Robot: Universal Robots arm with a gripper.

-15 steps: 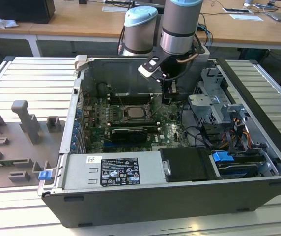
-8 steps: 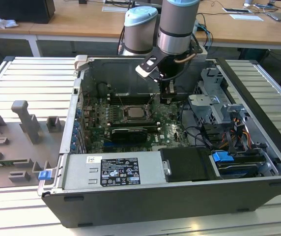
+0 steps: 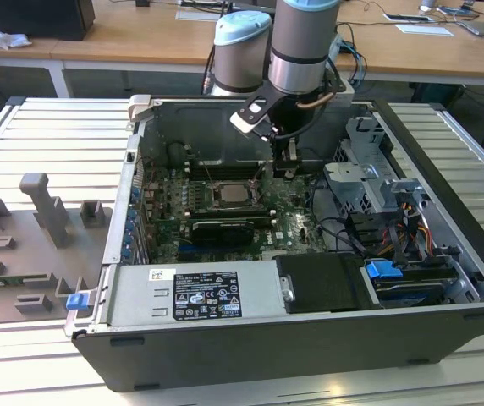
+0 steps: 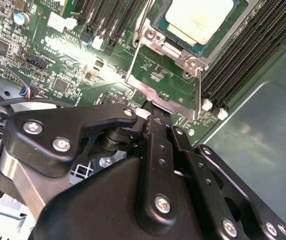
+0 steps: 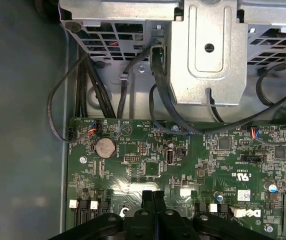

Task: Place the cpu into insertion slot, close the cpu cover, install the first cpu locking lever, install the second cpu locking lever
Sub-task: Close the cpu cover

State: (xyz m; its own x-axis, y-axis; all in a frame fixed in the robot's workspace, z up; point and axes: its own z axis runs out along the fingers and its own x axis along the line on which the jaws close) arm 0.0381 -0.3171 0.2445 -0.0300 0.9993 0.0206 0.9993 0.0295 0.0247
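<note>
On the exterior view's left, well apart from the insertion slot (image 3: pixel 212 201), a grey fixture plate (image 3: pixel 30 245) with upright blocks lies on the slatted bench (image 3: pixel 47 127). The open computer case (image 3: pixel 310 355) lies on its side on the bench, with the slot on the green board inside it. A silver power supply box (image 3: pixel 195 296) lies nearer the camera than the slot, and a long black card (image 3: pixel 222 228) lies between the two, just beside the slot.

The cpu (image 3: pixel 229 194) sits in the slot, its pale top bare and facing up in the second wrist view (image 4: pixel 198 17). Long dark memory slots (image 4: pixel 253 45) run alongside the slot.

The cpu cover (image 4: pixel 163 98) is swung open off the cpu. It is hinged at the slot's edge, its free edge is toward the gripper, and green board shows through its cut-out.

Just to the exterior view's right of the slot, the gripper (image 3: pixel 286 165) hangs low inside the case. In both wrist views (image 4: pixel 150 117) (image 5: pixel 153 196) its two fingers are clenched flat together with nothing between them. The tips are right at the cover's free edge, but I cannot tell whether they touch it.

Further to the exterior view's right of the slot stands a grey metal drive cage (image 3: pixel 365 182) with black cables around it.
</note>
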